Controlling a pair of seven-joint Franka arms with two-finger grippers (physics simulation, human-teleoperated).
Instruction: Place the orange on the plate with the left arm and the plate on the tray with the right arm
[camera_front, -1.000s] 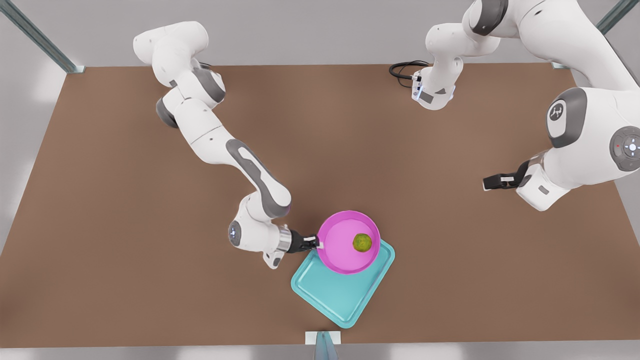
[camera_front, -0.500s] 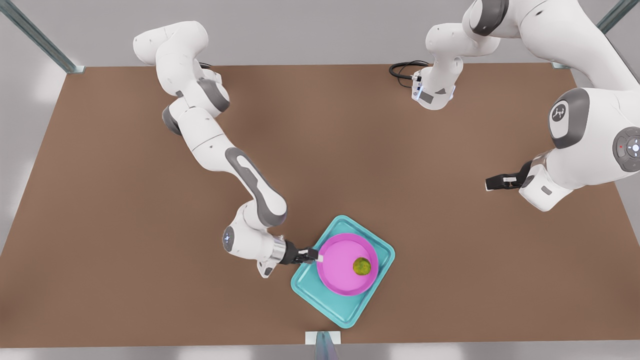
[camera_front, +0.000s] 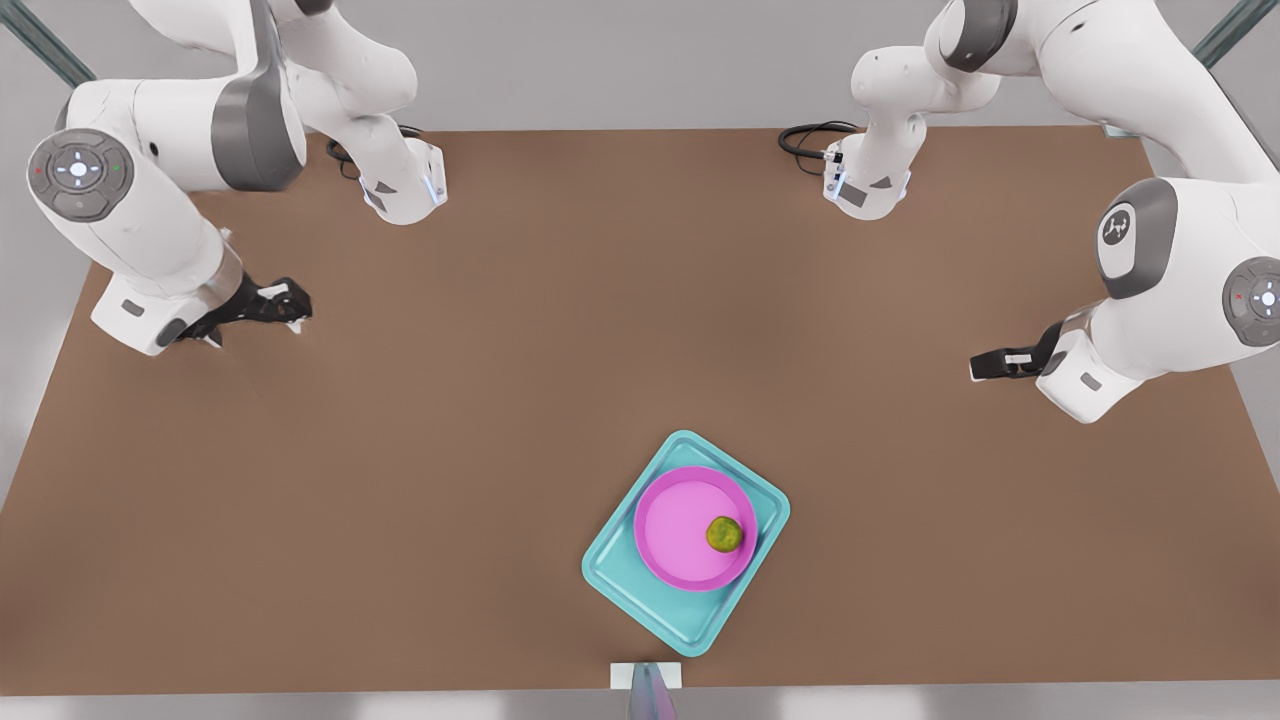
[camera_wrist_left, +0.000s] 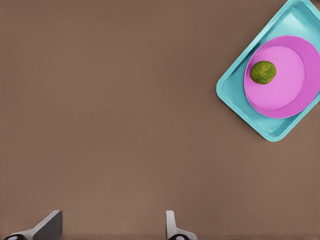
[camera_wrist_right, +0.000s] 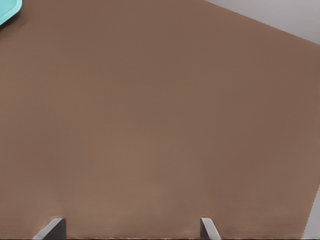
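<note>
The teal tray (camera_front: 640, 600) lies near the table's front edge, also seen from the left wrist (camera_wrist_left: 232, 95); one corner of the tray (camera_wrist_right: 7, 9) shows in the right wrist view. The magenta plate (camera_front: 680, 525) (camera_wrist_left: 287, 85) rests on the tray. The green-mottled orange (camera_front: 724, 534) (camera_wrist_left: 263, 72) sits on the plate, toward the front view's right. My right gripper (camera_front: 295, 308) (camera_wrist_right: 130, 227) hangs open, far off at the front view's left. At the front view's right, my left gripper (camera_front: 972, 367) (camera_wrist_left: 112, 227) waits, open with nothing in it.
Both arm bases (camera_front: 400, 190) (camera_front: 870, 190) stand at the back of the brown table, each with a black cable (camera_front: 810, 140) beside it. A small white bracket (camera_front: 645, 675) sits at the front edge just below the tray. Bare table surrounds the tray.
The right gripper carried the plate with the orange onto the tray, let go of the rim and drew back far to the front view's left. The left arm barely moved.
</note>
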